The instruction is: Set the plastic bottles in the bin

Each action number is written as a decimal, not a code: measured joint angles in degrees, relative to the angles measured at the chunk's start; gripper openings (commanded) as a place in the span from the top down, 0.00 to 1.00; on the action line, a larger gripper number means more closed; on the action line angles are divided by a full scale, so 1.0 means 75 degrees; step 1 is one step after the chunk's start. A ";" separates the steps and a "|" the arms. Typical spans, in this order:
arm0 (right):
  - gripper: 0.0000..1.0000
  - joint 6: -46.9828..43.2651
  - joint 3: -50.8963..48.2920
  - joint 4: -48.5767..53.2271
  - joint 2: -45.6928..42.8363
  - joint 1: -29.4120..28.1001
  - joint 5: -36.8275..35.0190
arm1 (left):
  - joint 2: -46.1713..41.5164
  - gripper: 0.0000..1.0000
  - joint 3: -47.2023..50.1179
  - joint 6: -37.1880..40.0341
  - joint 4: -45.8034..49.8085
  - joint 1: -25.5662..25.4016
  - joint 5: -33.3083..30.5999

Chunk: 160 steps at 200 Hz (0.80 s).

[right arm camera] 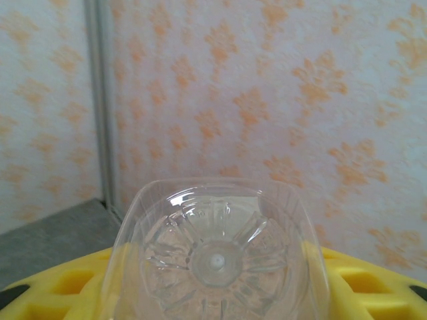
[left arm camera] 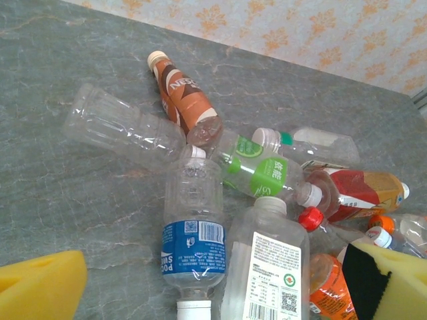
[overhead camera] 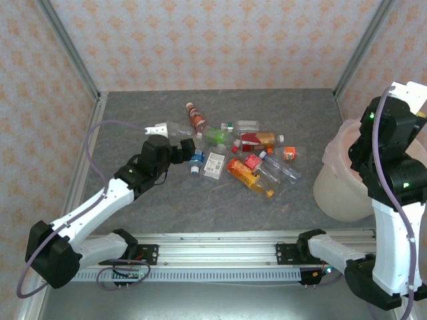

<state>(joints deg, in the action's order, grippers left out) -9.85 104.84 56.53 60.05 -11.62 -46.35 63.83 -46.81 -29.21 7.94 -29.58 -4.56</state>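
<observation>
From above, the plastic bottles lie in a loose heap in the middle of the grey, marble-veined table. The left gripper sits at the heap's left edge. The round, pale bin with its crinkled liner stands at the right.

At the left wrist, the jaws are spread wide. Yellow foam pads flank a ribbed blue-labelled bottle, which lies beside a white-labelled bottle.

At the right wrist, the right gripper is clamped on a clear bottle, whose petal-moulded base faces the camera.
</observation>
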 measured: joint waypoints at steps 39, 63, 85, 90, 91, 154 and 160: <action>0.75 0.0321 -0.0606 0.0705 0.0323 0.1973 0.0886 | 0.0236 0.00 -0.0166 -0.0376 0.0207 0.0012 -0.0067; 0.74 0.0600 -0.0994 0.1067 0.0825 0.3188 0.1883 | 0.0344 0.00 -0.0256 -0.0592 0.0329 0.0090 -0.0073; 0.73 0.0737 -0.1422 0.1335 0.1247 0.3643 0.2617 | 0.0458 0.00 -0.0364 -0.0734 0.0507 0.0166 -0.0026; 0.73 0.0752 -0.1510 0.1378 0.1341 0.3719 0.2783 | 0.0498 0.00 -0.0411 -0.0731 0.0571 0.0175 -0.0020; 0.73 0.0758 -0.1521 0.1378 0.1352 0.3727 0.2801 | 0.0513 0.00 -0.0431 -0.0734 0.0586 0.0181 -0.0012; 0.63 0.0895 -0.2366 0.1282 0.2142 0.4173 0.3654 | 0.0810 0.00 -0.0644 -0.1003 0.1125 0.0195 0.0411; 0.60 0.0944 -0.2366 0.1224 0.2189 0.4173 0.3707 | 0.0810 0.00 -0.0635 -0.1064 0.1122 0.0195 0.0420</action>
<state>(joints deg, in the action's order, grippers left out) -2.76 87.09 65.71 76.47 19.68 -18.55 69.91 -51.57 -37.19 16.36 -28.12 -1.41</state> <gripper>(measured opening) 0.542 0.999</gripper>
